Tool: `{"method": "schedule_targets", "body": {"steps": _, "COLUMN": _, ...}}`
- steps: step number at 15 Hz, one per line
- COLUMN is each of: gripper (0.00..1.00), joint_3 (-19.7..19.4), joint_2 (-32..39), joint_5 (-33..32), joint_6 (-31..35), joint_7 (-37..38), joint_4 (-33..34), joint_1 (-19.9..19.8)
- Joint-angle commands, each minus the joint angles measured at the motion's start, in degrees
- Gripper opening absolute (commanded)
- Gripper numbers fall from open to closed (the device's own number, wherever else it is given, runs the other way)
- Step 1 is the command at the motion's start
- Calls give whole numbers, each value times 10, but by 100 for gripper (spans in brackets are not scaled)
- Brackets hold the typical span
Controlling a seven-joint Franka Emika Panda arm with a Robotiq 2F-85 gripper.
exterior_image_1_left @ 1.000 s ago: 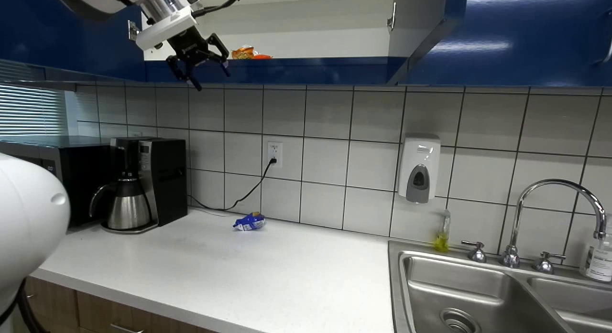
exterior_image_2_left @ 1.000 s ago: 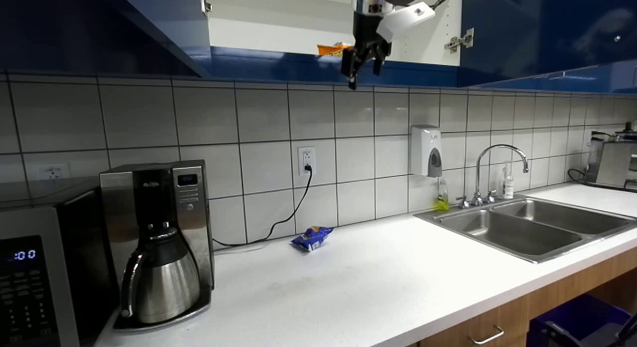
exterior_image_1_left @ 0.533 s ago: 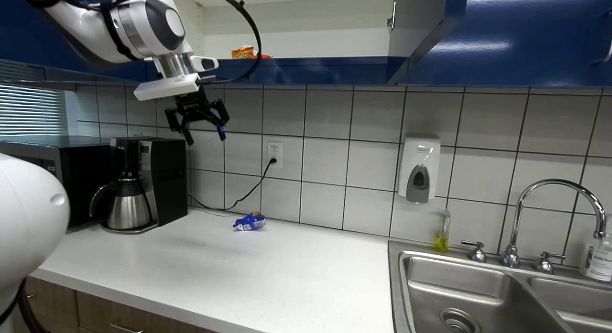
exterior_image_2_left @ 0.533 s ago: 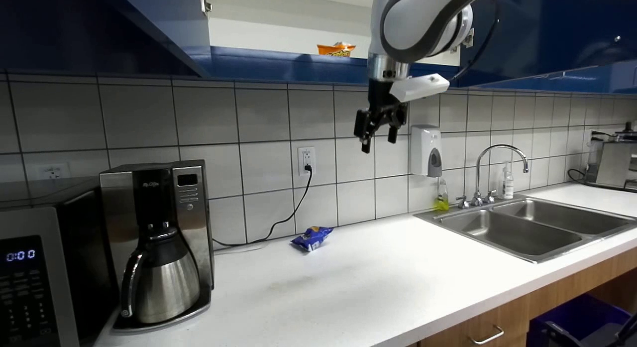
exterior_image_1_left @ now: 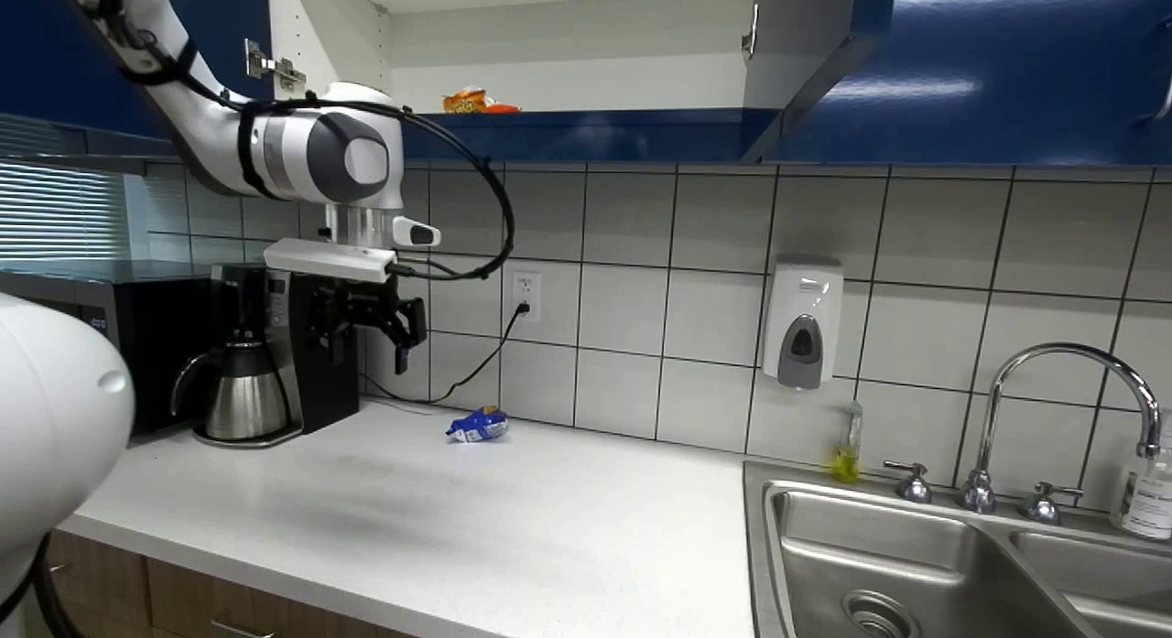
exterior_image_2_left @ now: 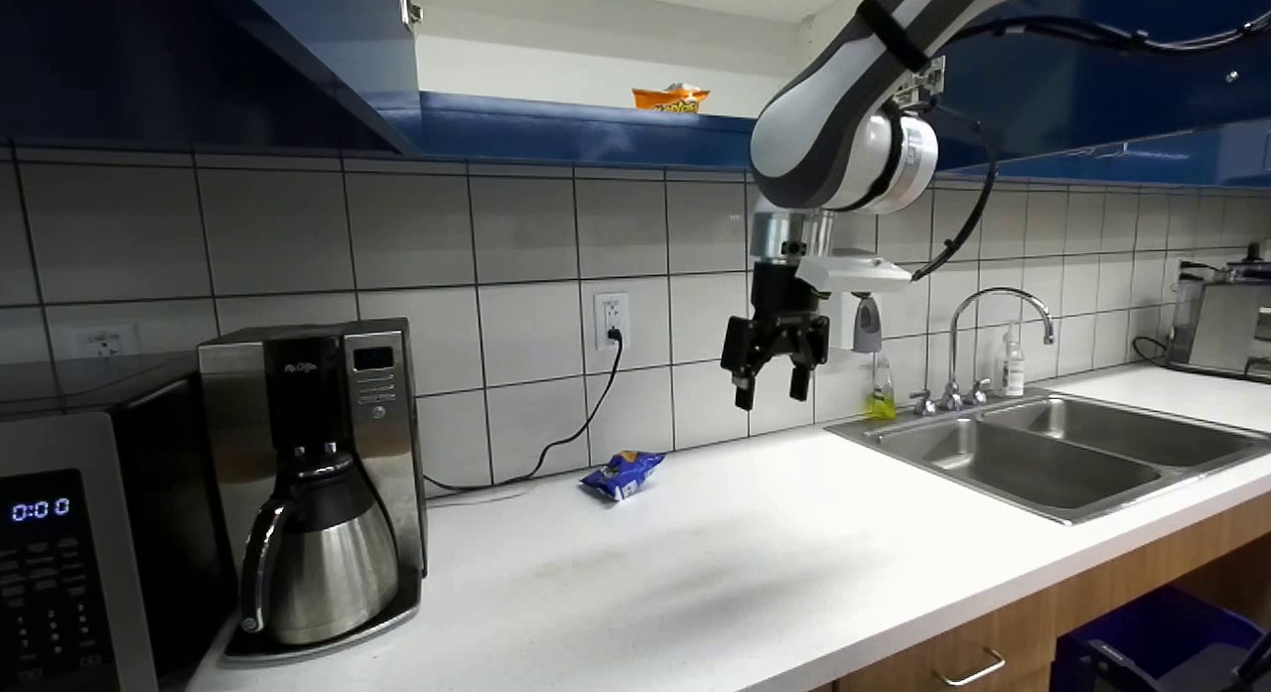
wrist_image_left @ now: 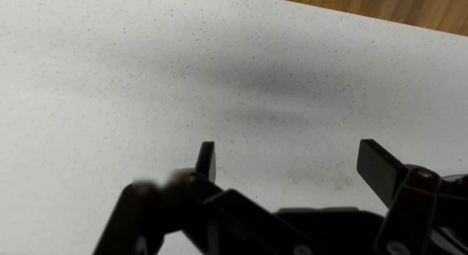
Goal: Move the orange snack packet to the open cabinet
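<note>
An orange snack packet point(exterior_image_1_left: 465, 101) point(exterior_image_2_left: 670, 99) lies inside the open cabinet point(exterior_image_1_left: 595, 136) point(exterior_image_2_left: 556, 128), its lower part hidden by the blue front edge in both exterior views. Beside it in an exterior view shows a flatter red-orange piece point(exterior_image_1_left: 503, 108); whether it is part of the same packet I cannot tell. My gripper point(exterior_image_1_left: 369, 352) point(exterior_image_2_left: 773, 394) hangs pointing down above the counter, well below the cabinet. In the wrist view the gripper point(wrist_image_left: 287, 151) has its fingers wide apart, with only bare counter surface between them.
A small blue packet point(exterior_image_1_left: 477, 425) point(exterior_image_2_left: 623, 475) lies on the counter point(exterior_image_2_left: 635, 583) near the tiled wall. The coffee maker point(exterior_image_2_left: 318, 484) and microwave point(exterior_image_2_left: 89, 533) stand at one end, the sink point(exterior_image_2_left: 1043, 454) at the other. A soap dispenser point(exterior_image_1_left: 804, 322) hangs on the wall.
My gripper has come down from the cabinet's front edge to lower over the counter, staying open. The orange packet stays where it was in the cabinet, and the blue packet has not moved.
</note>
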Motion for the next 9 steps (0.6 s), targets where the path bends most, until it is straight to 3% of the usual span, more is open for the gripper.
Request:
{"method": "schedule_targets", "body": {"steps": 1, "gripper": 100, "joint_3": -10, "joint_2": 38, "joint_5": 66, "joint_6": -5, "joint_7": -65, "joint_4": -1, "joint_1": 2}}
{"method": "schedule_targets", "body": {"steps": 2, "gripper": 100, "joint_3": 6, "joint_2": 22, "joint_5": 39, "joint_6": -2, "joint_7": -31, "joint_4": -3, "joint_1": -9}}
{"method": "schedule_targets", "body": {"steps": 9, "gripper": 100, "joint_3": 4, "joint_2": 43, "joint_5": 54, "joint_6": -2, "joint_7": -46, "joint_4": -3, "joint_1": -10}}
